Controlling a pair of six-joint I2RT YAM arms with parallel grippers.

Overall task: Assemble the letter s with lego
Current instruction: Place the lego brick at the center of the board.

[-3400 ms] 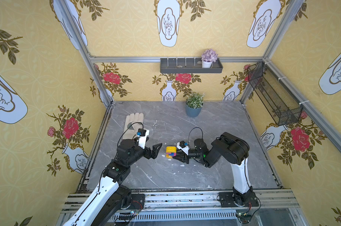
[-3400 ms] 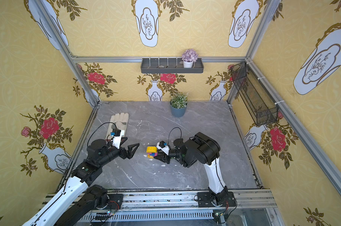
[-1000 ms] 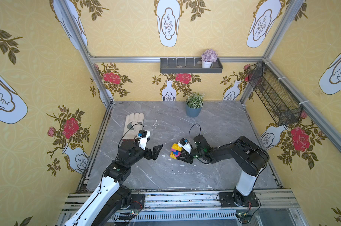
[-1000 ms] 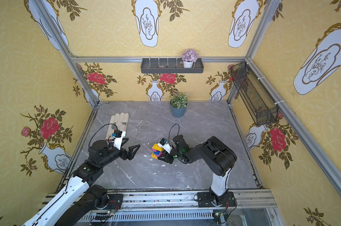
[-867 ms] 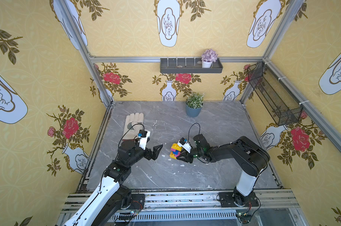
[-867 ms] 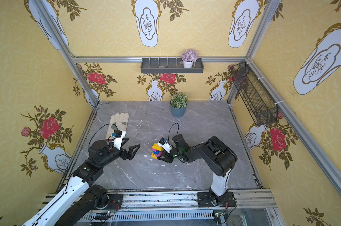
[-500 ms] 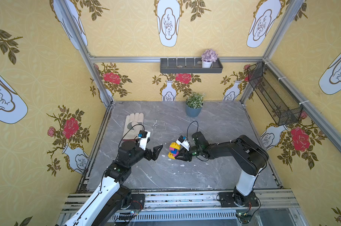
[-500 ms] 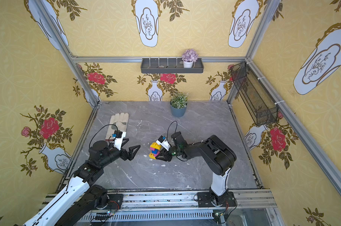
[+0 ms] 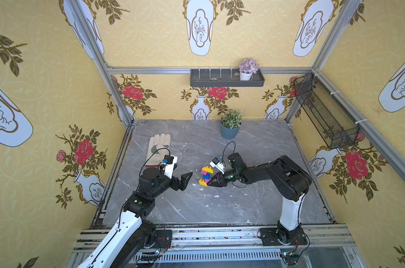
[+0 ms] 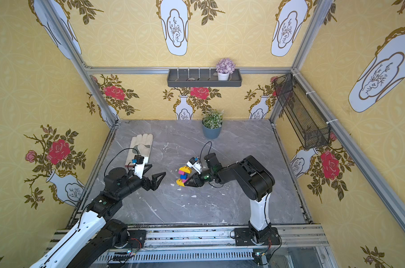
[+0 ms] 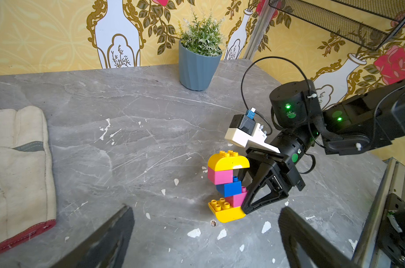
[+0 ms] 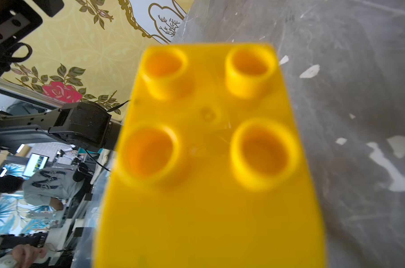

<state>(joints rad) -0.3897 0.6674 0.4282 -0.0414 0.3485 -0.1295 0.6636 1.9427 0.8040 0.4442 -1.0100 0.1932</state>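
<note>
since the earlier frame your right arm swung its elbow out and turned the letter s [image 9: 206,175] so its colours showed, mid marble table [image 9: 243,204]. right gripper [image 9: 209,184] pinched its lower end; left gripper [image 9: 186,181] stood wide, empty, near. all bricks looked joined; the next move called for seating it flat, releasing gently.

Both top views: high at 6 o'clock, looking down toward 12. Left wrist faces letter s [image 11: 228,187]; right wrist close-up of same.
</note>
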